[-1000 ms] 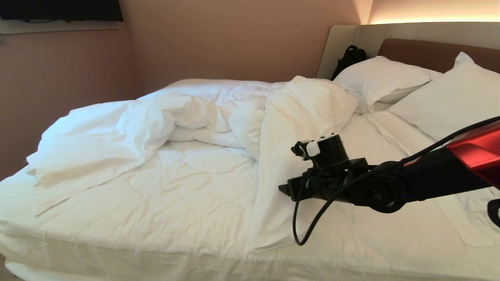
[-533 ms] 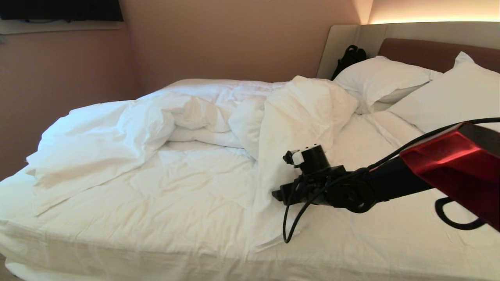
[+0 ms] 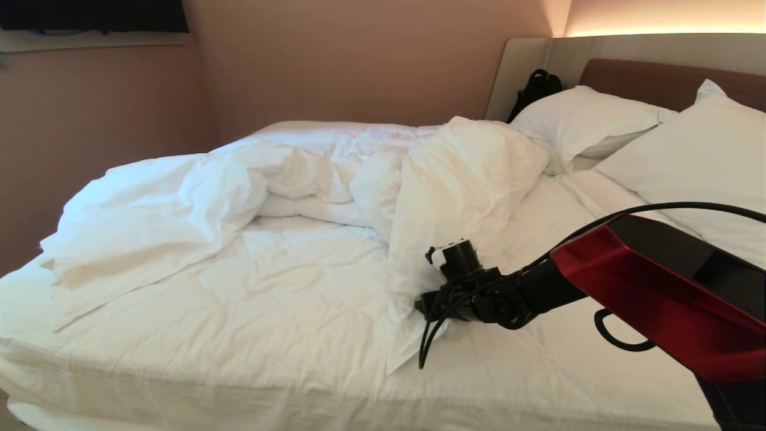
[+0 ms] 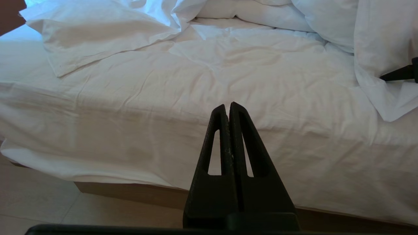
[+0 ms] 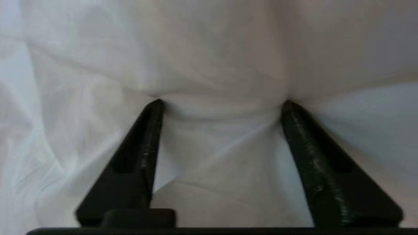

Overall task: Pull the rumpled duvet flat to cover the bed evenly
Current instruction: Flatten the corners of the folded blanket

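The white duvet point(image 3: 197, 197) lies bunched across the far half of the bed point(image 3: 646, 78), with one long flap point(image 3: 455, 179) folded down toward the near edge. My right gripper point(image 3: 422, 305) rests low against that flap's near side. In the right wrist view its fingers stand apart, the gripper point(image 5: 222, 102) open, tips pressed into the duvet fabric point(image 5: 215, 58), which bulges between them. One right fingertip point(image 4: 398, 73) shows at the flap in the left wrist view. My left gripper point(image 4: 228, 106) hangs shut and empty before the bed's near side, off the brown base point(image 4: 130, 192).
Two white pillows point(image 3: 586, 123) point(image 3: 694, 155) lean at the headboard, with a black bag point(image 3: 535, 90) behind them. A wall runs along the far side of the bed. The right arm's cable point(image 3: 428, 335) loops down onto the sheet. Tiled floor point(image 4: 32, 202) lies below the bed.
My right arm has sunk and reached further left, bringing its gripper down against the lower part of the folded flap. The left arm has not moved.
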Available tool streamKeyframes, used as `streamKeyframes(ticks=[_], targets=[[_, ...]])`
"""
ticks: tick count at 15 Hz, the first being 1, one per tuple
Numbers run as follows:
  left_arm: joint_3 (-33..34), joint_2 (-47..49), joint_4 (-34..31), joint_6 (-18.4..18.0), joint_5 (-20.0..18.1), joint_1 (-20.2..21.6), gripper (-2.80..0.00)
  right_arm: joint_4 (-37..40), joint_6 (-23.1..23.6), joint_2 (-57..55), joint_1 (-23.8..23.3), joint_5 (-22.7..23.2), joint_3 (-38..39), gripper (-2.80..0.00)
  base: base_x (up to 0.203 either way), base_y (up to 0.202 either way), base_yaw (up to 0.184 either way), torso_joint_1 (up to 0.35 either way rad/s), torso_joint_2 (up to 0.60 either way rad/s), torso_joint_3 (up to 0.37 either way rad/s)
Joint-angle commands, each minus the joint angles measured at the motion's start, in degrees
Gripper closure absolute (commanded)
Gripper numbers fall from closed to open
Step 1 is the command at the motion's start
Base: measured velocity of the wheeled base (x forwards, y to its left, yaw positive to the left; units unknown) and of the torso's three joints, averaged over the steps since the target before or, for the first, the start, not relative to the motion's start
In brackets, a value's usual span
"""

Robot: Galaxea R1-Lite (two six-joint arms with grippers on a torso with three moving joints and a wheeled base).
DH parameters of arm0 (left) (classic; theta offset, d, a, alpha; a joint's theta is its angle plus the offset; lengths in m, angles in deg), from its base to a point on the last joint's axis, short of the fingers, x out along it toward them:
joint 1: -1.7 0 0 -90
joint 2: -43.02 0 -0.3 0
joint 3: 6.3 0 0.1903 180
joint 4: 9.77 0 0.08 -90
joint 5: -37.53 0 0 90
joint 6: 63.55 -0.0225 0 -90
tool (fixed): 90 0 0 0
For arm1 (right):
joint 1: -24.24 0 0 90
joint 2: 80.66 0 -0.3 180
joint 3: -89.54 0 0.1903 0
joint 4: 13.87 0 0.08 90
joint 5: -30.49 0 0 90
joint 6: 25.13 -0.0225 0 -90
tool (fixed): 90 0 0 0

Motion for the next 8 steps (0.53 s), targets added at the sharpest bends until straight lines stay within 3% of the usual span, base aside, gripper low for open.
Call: streamKeyframes(ticks=[1,8], targets=[[0.0,0.09,0.02,0.05,0.02,0.02,0.0,-0.01,-0.99,0.78,-0.11,-0.05,0.28,0.0,0.0,0.0,0.0,0.0,0.0,0.0],[0.0,0.09,0.02,0.05,0.02,0.02,0.0,0.51,-5.11,18.52,-3.16,-0.09,4.48,0.0,0.0,0.0,0.0,0.0,0.0,0.0]])
